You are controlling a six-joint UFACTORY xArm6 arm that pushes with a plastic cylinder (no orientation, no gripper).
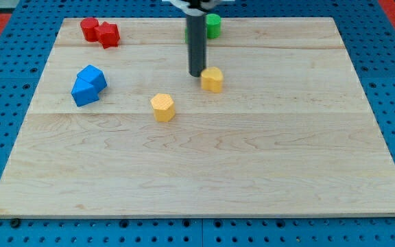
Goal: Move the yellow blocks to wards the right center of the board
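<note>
yellow block — upper centre, upright | yellow hexagonal block — lower-left of it, well apart

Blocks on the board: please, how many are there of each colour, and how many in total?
Red blocks: 2
Blue blocks: 2
Yellow blocks: 2
Green blocks, one mostly behind the rod: 2 visible
Total: 8
My tip is just left of one yellow block.

Rod: upper end cut off by the view's top edge. Green block, behind the rod: only left edge visible, shape indeterminate.
</note>
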